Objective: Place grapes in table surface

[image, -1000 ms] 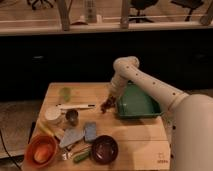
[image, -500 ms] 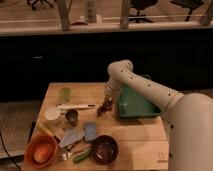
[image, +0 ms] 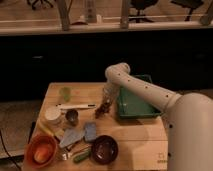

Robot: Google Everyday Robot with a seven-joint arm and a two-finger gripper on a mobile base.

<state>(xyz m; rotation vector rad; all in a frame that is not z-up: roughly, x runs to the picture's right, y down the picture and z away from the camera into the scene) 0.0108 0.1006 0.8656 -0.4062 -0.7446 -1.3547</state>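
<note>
A small dark bunch of grapes [image: 103,108] hangs from my gripper [image: 106,102], just above the pale slatted table surface [image: 135,135], left of the green tray. The gripper is shut on the grapes and points down near the table's middle. My white arm [image: 150,92] reaches in from the right over the tray.
A green tray [image: 135,102] lies at the back right. A maroon bowl [image: 104,149], an orange bowl [image: 41,151], a small dark cup [image: 72,117], a white cup [image: 52,115], a green cup [image: 65,93], a white utensil [image: 76,106] and blue-grey items [image: 80,135] fill the left half.
My arm has swung left, carrying the grapes away from the tray's edge toward the table's middle and slightly lower.
</note>
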